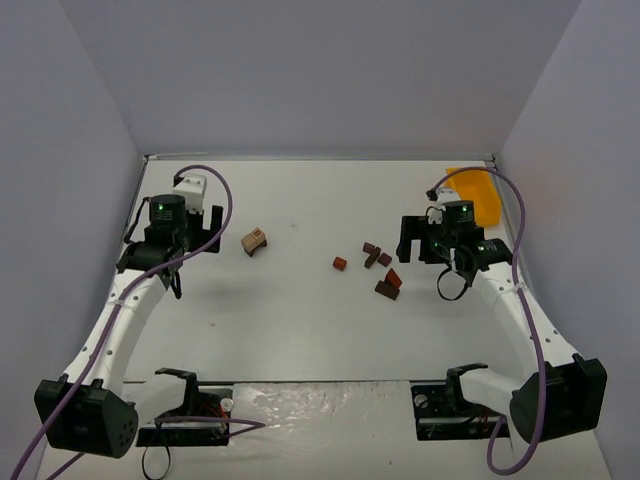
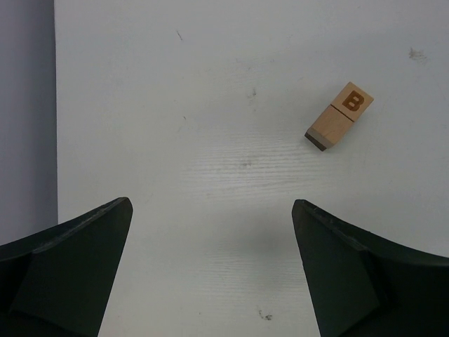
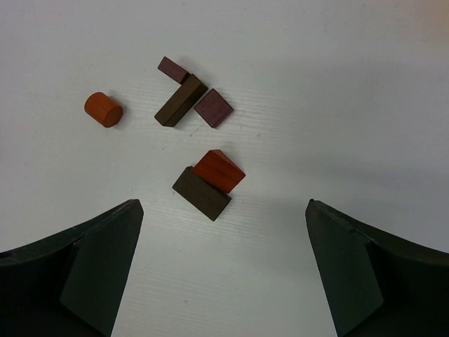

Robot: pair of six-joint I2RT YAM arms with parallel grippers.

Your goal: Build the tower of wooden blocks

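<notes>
Seven small wooden pieces (image 1: 372,255) lie loose on the white tabletop (image 1: 300,330), and nothing reads as a stack yet, so the tower looks unstarted. Take the reddish-brown wooden wedge (image 3: 219,170) as the mark. It touches a dark brown wooden bar (image 3: 202,193) on the side nearer the arm bases, though I cannot tell whether it rests on the bar or only leans against it. Beyond the wedge lies a second dark brown wooden bar (image 3: 181,100) with two purplish-brown wooden blocks (image 3: 213,108) against it. An orange-red wooden cylinder (image 3: 103,109) sits apart, beyond the wedge and to its left. Well left of the wedge lies a light tan wooden block stamped with a B (image 2: 339,117).

The right gripper (image 3: 224,205) hovers near the wedge, fingers spread wide and empty. The left gripper (image 2: 212,207), also spread and empty, is further left, with the tan block between it and the wedge.

These pieces are probably light, rigid and smooth. I would pinch flat parallel faces, taking the bars across their narrow width at mid-length and the wedge by its two upright sides, never the slope. The cylinder may roll
</notes>
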